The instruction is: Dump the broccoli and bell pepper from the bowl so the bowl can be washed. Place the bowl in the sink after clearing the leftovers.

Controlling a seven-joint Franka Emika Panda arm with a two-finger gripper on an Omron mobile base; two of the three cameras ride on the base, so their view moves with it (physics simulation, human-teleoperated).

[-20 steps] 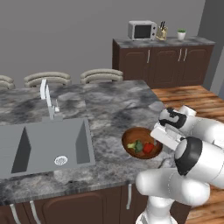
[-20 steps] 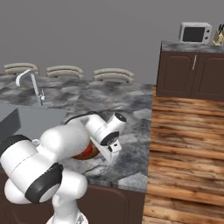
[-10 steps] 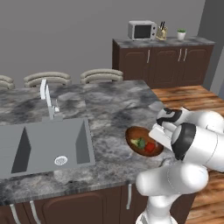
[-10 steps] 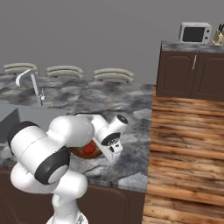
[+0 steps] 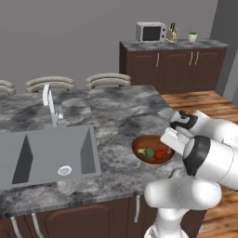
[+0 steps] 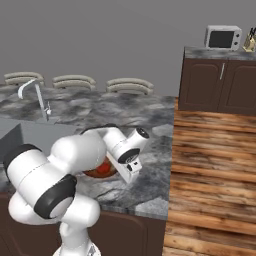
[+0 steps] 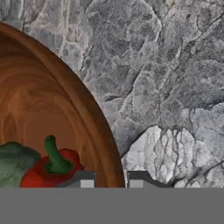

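Tool clamped on the bowl's rim
The tool (image 7: 111, 180) grips the bowl (image 7: 52, 118) holding bell pepper (image 7: 48, 168) and broccoli (image 7: 13, 164) on the table (image 7: 166, 87).

From the left base view I see the arm folded tight, elbow high, forearm angled down to the gripper (image 5: 168, 141) at the bowl (image 5: 153, 149). In the hand view the gripper (image 7: 111, 180) has its 2 fingertips (image 7: 85, 178) drawn close, one either side of the bowl's rim, clamped on it. In the right base view the wrist points downward.
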